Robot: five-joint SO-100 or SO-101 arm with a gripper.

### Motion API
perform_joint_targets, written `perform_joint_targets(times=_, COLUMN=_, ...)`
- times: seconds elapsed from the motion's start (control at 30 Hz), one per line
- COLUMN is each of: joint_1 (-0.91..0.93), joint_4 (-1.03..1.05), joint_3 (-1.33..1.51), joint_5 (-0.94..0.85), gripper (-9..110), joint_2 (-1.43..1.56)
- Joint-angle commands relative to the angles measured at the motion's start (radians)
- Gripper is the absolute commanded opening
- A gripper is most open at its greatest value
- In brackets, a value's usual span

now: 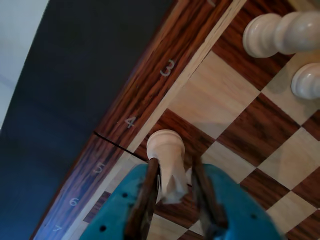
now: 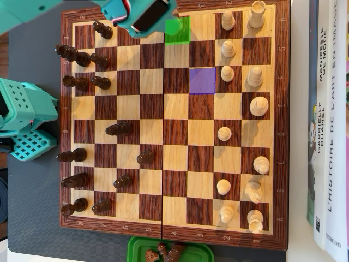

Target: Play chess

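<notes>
White knight (image 1: 166,160) sits between the teal gripper (image 1: 175,192) fingers at the chessboard (image 2: 174,164) edge by rank four, so next likely comes releasing it on the green-marked square.

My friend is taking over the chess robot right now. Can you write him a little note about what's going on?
Gripper: opening on a white knight, set down at the board's edge near rank 4.
Board: white pieces on the overhead view's right, dark pieces on its left; a green square and a purple square are marked.
Captured dark pieces lie in the green tray.
Done: knight set down on the green square.
Left: probably finish releasing it and move away.
</notes>
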Motion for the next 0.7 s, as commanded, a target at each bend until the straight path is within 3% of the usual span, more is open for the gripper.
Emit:
perform_joint_targets(times=0.0, joint_1=0.009, joint_4=-0.008, joint_3=-0.037, joint_5=-0.002, gripper=13, joint_2=0.009)
perform_joint_targets(times=0.67, joint_1=-0.003, joint_4=0.000, joint_3=-0.038, joint_5=0.009, gripper=17, joint_2=0.014)
